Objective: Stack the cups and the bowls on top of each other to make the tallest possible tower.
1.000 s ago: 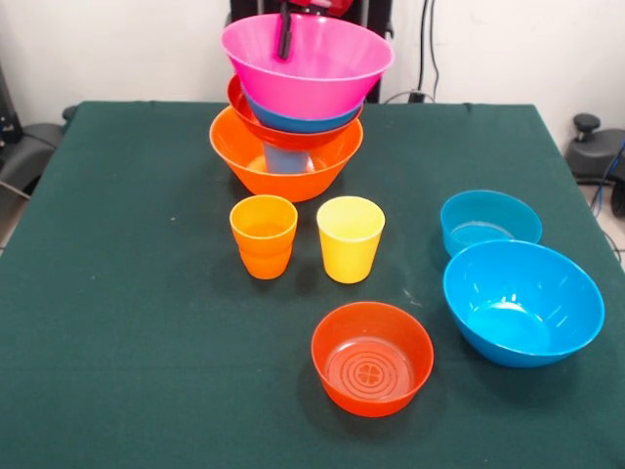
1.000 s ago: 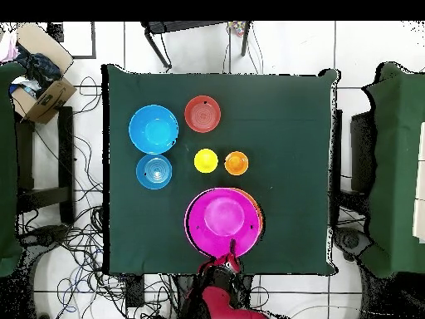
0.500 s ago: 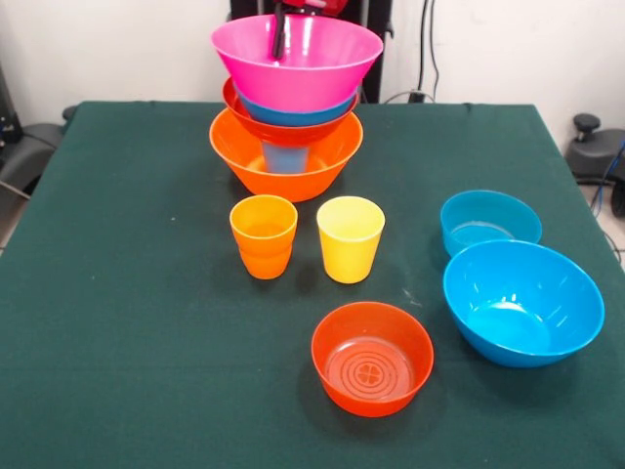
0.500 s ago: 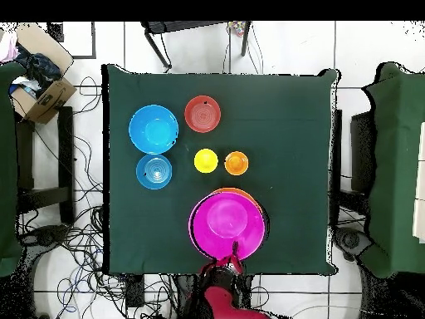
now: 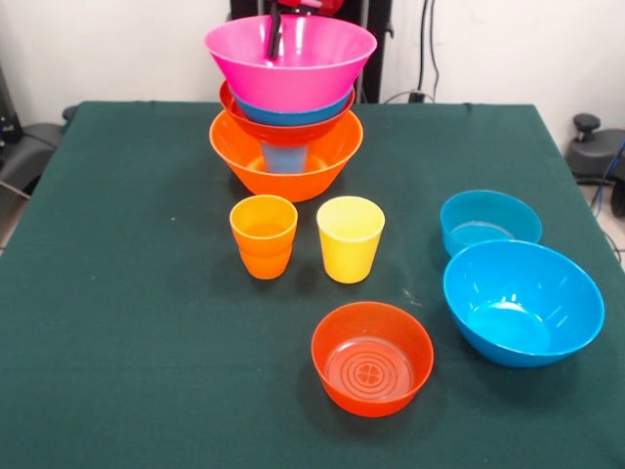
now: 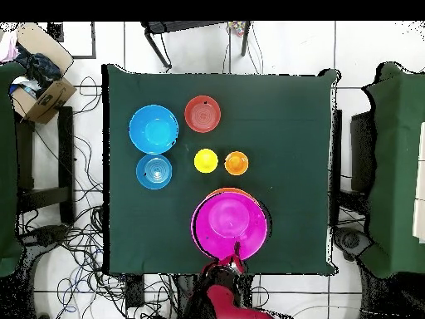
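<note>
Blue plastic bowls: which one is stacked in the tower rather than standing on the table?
The blue plastic bowl nested directly beneath the big pink bowl.

Tower [image 5: 286, 117] at the far side of the table: big orange bowl [image 5: 285, 156] as base, blue cup [image 5: 285, 156] inside, red-orange bowl [image 5: 283, 127], blue bowl [image 5: 293, 112], pink bowl [image 5: 290, 59] on top; loose in front, upright: orange cup [image 5: 264, 234], yellow cup [image 5: 350, 237], red-orange bowl [image 5: 372, 358], two blue bowls [image 5: 522, 301].

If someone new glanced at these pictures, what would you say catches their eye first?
The tower at the table's far side: the big pink bowl sits on top, with the gripper on its rim. In front stand an orange cup and a yellow cup. Three loose bowls lie nearer the camera.
</note>
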